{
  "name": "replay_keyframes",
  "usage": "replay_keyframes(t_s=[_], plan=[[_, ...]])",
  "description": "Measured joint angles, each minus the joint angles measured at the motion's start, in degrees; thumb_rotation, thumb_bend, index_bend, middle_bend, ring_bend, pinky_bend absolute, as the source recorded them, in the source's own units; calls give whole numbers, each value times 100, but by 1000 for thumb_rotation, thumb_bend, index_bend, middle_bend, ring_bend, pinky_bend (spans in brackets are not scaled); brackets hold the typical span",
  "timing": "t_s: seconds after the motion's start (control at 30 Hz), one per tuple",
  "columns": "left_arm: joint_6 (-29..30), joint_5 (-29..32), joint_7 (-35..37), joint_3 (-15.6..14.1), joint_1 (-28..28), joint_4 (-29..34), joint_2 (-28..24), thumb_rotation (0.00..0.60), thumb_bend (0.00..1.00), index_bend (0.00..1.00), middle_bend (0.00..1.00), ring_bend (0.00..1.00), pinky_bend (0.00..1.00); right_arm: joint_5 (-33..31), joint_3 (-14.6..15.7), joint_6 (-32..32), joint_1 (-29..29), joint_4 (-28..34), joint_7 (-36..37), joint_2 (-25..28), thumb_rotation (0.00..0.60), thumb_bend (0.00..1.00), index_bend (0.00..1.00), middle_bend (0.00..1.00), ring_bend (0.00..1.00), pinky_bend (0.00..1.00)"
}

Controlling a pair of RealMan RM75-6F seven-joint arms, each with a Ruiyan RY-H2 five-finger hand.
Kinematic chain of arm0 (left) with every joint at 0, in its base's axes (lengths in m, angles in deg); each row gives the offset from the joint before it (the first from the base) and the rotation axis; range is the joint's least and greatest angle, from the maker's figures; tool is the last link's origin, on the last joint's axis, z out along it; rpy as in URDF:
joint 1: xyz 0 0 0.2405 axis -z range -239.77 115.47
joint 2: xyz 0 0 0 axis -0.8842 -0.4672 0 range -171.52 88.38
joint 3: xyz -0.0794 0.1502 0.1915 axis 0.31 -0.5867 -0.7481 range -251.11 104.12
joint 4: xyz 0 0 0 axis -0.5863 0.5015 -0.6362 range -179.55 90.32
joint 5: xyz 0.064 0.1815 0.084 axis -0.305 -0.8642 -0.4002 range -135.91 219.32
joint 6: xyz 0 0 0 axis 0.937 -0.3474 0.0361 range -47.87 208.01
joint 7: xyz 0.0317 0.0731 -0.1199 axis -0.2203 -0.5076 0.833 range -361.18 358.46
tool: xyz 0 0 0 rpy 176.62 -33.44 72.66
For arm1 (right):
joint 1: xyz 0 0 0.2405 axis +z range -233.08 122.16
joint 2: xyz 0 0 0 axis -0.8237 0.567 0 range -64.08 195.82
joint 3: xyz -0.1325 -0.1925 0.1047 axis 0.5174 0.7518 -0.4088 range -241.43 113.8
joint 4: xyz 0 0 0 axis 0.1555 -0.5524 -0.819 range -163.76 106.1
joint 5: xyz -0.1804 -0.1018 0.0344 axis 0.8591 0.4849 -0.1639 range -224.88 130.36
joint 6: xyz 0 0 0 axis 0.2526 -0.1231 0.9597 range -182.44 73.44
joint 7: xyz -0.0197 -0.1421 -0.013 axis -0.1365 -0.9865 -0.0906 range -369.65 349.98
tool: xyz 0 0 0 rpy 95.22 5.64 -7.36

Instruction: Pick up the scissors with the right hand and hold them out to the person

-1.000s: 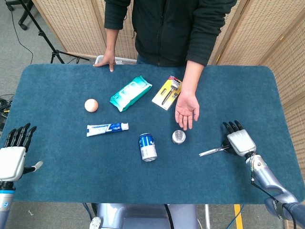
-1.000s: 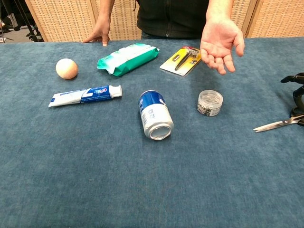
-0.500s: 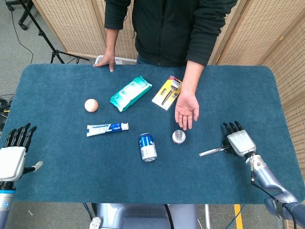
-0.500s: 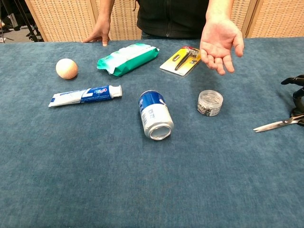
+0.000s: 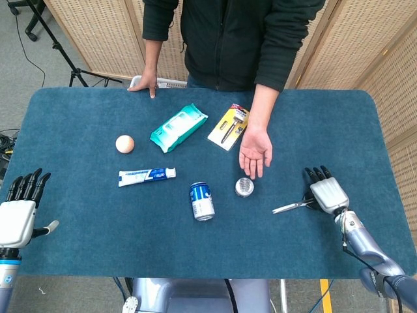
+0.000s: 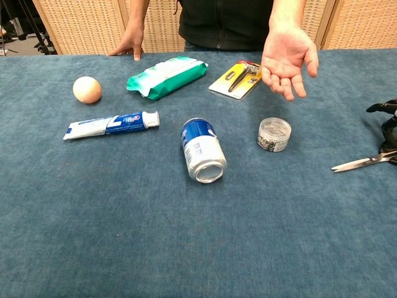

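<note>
The blue counter (image 5: 91, 228) is covered with small goods. The person's palm (image 5: 255, 151) is held open above it. The right hand (image 5: 326, 192) is laid over the handles of the scissors (image 5: 294, 207); whether they are gripped cannot be told. The left hand (image 5: 18, 212) is spread, empty. No writing can be read.

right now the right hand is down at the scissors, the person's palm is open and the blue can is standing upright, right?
Not quite: the blue can lies on its side, its closed end facing the chest view. The rest holds: the right hand is down at the scissors and the person's palm is open.
</note>
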Motion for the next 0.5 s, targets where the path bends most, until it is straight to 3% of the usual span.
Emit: replay_keyframes(t_s=[0.33, 0.5], plan=[[-12, 10, 4, 3, 7, -3, -1, 600, 0, 0, 0, 0, 0, -1, 4, -10, 13, -86, 32, -67, 600, 513, 643, 27, 0, 0], [-18, 8, -5, -2, 9, -1, 2, 600, 0, 0, 0, 0, 0, 82, 27, 146, -21, -70, 96, -40, 600, 543, 666, 30, 0, 0]])
